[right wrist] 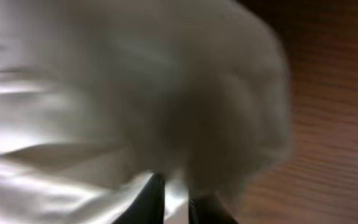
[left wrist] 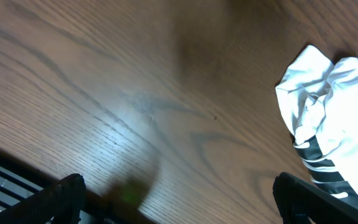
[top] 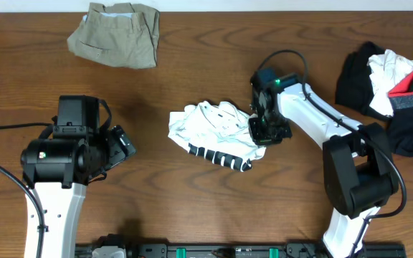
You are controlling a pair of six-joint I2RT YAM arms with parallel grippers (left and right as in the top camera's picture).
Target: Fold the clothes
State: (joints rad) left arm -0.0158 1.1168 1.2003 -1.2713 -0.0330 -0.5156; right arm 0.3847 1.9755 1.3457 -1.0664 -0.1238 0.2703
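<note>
right tool [top: 267,129] almost closed, just over the edge of the crumpled white fabric top [top: 214,125] with black-white striped trim [top: 221,155]. In the right wrist view its two dark fingers [right wrist: 154,199] sit close together with no cloth caught between them; the top bulges beyond the tips, blurred. Top lies bunched on the brown wooden bench [top: 192,72], spreading from the right tool's tips toward the left tool [top: 120,143]. left tool jaws spread wide, nothing in them, hanging over bare wood; the top [left wrist: 334,99] is off to one side of it, well apart. Folded khaki fabric piece [top: 117,34] lies far beyond the left tool. Heap of black, white and red garments [top: 393,86] sits beside the right arm, behind the right tool; neither tool touches these
</note>
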